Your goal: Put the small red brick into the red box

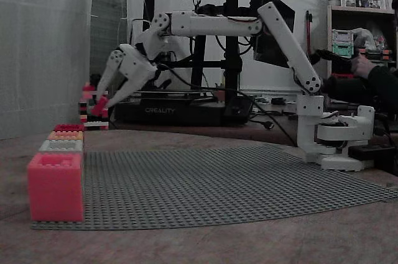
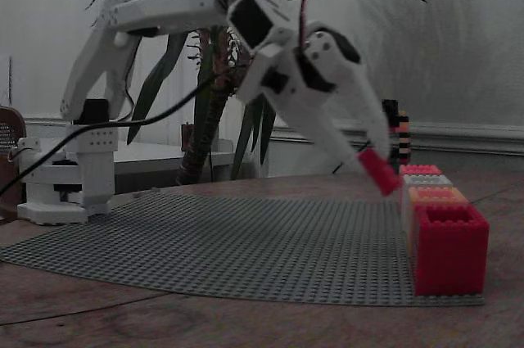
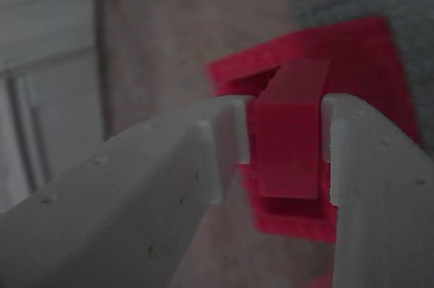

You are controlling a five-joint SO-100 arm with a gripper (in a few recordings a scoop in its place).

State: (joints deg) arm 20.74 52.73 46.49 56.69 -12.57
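Gripper (image 3: 285,139) clamping small red brick (image 3: 290,132) between both fingers, brick sticking out past fingertips. In wrist view, brick hanging above red box (image 3: 369,64), box blurred beneath. In a fixed view, gripper (image 1: 99,105) reaching down at far left end of box row, brick (image 1: 99,105) in air above far box (image 1: 68,128). Grey baseplate (image 2: 246,241) lying under arm.

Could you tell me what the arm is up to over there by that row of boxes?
The gripper is shut on the small red brick and holds it in the air above the red box, at the far end of the row. The brick has not been let go, so the drop is yet to come.
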